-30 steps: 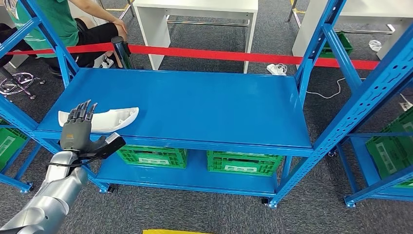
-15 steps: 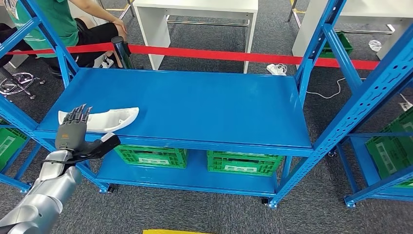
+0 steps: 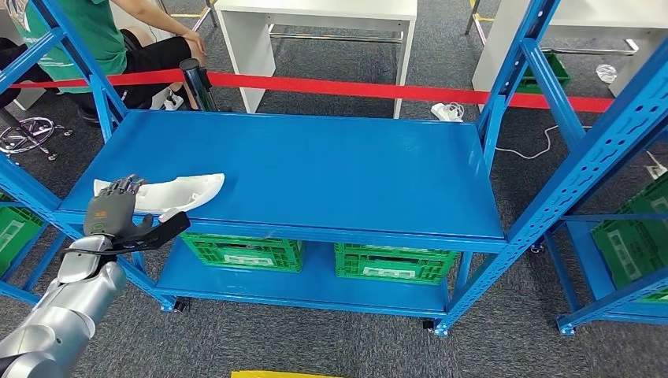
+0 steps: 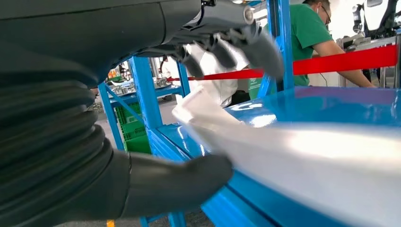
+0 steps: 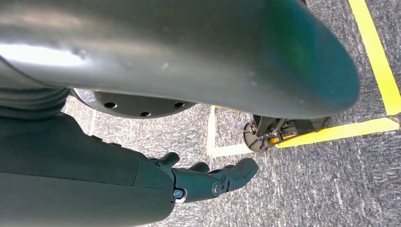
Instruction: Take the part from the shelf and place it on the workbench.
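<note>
The robot's left hand (image 3: pixel 113 211) reaches over the near left corner of the blue metal shelf (image 3: pixel 331 169), its dark fingers (image 4: pixel 257 45) spread above the curved white plastic part (image 3: pixel 169 191) and its thumb below the shelf edge, not closed on it. The part lies flat on the shelf beneath the fingers. The right hand (image 5: pixel 208 182) hangs over grey carpet (image 5: pixel 331 179), fingers loosely apart, holding nothing.
</note>
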### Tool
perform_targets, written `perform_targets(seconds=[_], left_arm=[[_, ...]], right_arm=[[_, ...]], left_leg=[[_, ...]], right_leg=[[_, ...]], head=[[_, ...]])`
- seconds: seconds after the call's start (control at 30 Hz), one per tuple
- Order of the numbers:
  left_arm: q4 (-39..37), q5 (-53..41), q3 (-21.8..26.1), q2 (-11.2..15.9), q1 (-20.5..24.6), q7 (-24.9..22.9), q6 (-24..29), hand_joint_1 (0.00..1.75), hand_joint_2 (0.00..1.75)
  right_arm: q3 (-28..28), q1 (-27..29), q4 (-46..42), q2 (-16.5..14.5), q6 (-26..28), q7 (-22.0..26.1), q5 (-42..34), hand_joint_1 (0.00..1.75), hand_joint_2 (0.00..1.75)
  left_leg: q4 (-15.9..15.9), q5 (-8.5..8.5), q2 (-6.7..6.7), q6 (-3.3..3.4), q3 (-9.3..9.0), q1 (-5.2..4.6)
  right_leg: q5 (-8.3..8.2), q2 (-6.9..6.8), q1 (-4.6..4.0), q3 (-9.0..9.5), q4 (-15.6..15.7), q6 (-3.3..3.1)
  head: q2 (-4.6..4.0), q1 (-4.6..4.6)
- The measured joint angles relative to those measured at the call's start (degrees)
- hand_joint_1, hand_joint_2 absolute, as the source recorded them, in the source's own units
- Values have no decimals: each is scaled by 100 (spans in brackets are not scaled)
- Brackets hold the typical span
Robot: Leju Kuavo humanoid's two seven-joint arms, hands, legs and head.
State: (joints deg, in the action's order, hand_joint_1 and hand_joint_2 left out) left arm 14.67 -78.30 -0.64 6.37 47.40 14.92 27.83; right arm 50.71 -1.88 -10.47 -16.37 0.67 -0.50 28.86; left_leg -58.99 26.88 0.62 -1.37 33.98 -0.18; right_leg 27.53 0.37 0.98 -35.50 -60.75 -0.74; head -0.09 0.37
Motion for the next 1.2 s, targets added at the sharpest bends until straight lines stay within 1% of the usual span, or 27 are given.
perform_targets(seconds=[0.17, 0.6, 0.93, 1.0, 1.07, 1.13, 1.2], left_arm=[[0, -45, -55, 59, 0, -74, -62, 175, 175], [0, -98, -100, 129, 23, -180, -154, 175, 175], [0, -98, -129, 135, 26, -188, -155, 175, 175], [0, -111, -135, 140, 34, -172, -166, 175, 87], [1, -155, -156, 150, 46, -111, -141, 175, 87], [2, -254, -215, 157, 51, -46, 79, 175, 175], [3, -366, -303, 159, 54, 20, 537, 175, 175]], right_arm=[[2, 0, 0, -4, 23, 28, 1, 0, 0], [4, 7, 0, -7, 110, 322, 10, 0, 0], [5, 7, 0, -7, 134, 333, 9, 0, 0], [8, 7, 0, -6, 148, 343, 6, 0, 0], [12, 7, 0, -5, 161, 352, 2, 0, 0], [16, 6, 0, -4, 166, 349, -1, 0, 0], [23, 4, 0, -4, 169, 340, 1, 0, 0]], left_leg=[[0, 0, 1, 0, 0, 0], [0, 0, 0, 0, 0, 0], [0, 0, 0, 0, 0, 0], [0, 0, 0, 0, 0, 0], [0, 0, 0, 0, 0, 0], [0, 0, 0, 0, 0, 0], [0, 0, 0, 0, 0, 0]], right_leg=[[0, 0, 0, 0, 0, 0], [0, 0, 0, 0, 1, 0], [0, 0, 0, 1, 1, 0], [0, 0, 0, 1, 1, 0], [0, 0, 0, 0, 2, 0], [0, 0, 0, 0, 2, 0], [0, 0, 0, 0, 2, 0]], head=[[0, 1], [0, 0], [0, 0], [0, 0], [0, 0], [0, 1], [0, 1]])
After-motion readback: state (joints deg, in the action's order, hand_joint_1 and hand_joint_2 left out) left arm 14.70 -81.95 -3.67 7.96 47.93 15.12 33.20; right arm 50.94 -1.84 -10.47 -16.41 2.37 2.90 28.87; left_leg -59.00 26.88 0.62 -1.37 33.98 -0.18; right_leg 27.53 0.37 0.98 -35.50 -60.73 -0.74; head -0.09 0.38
